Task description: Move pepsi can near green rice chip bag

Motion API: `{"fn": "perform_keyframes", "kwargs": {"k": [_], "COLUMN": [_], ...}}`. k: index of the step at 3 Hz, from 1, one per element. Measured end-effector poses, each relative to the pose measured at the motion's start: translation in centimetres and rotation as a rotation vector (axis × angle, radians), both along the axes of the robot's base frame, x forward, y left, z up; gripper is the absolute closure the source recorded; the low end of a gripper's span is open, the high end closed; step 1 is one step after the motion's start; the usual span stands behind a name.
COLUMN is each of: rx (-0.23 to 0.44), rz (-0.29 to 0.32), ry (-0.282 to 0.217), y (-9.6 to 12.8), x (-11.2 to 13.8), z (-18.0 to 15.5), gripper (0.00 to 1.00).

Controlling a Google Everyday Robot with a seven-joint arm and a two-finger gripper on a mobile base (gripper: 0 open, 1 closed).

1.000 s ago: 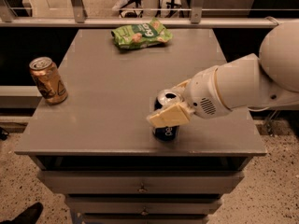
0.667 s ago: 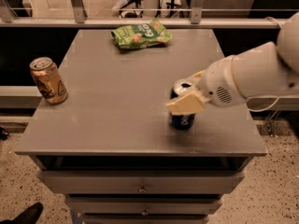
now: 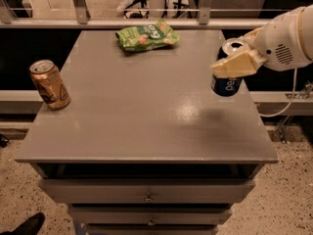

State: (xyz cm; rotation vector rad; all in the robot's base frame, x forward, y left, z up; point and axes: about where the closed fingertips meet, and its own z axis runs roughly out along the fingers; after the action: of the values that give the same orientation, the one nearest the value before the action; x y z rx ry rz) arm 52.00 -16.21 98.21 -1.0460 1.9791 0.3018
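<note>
While the jaws grip the pepsi can (image 3: 225, 85) firmly between them, the can hangs upright well above the tabletop (image 3: 142, 111), well to the right of the green rice chip bag (image 3: 145, 35) and nearer the camera than it is — a soft shadow lies on the surface beneath it.

Jaws: pale beige fingers (image 3: 234, 65) pressed across the can's upper half; the silver top shows above them, the blue side with white lettering below. They end a white arm (image 3: 288, 33) that reaches in from the right of the bag.

Green rice chip bag: lies flat at the far middle of the tabletop, apart from both cans.

Gold-brown can (image 3: 49, 84): upright, well to the left of the bag and nearer the camera — at the tabletop's left edge.

Drawers (image 3: 146, 192): stacked beneath the tabletop that bears the bag, fronts closed, small knobs at centre.
</note>
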Motion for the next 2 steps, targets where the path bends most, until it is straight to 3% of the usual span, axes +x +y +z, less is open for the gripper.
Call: {"fn": "perform_keyframes", "kwargs": {"k": [1, 2], "rx": [0.005, 0.045], "rz": [0.005, 0.035], "ry": [-0.006, -0.048], "y": [0.2, 1.2], "x": [0.5, 4.0], "z": [0.0, -0.3], "gripper": [1.00, 1.00]}}
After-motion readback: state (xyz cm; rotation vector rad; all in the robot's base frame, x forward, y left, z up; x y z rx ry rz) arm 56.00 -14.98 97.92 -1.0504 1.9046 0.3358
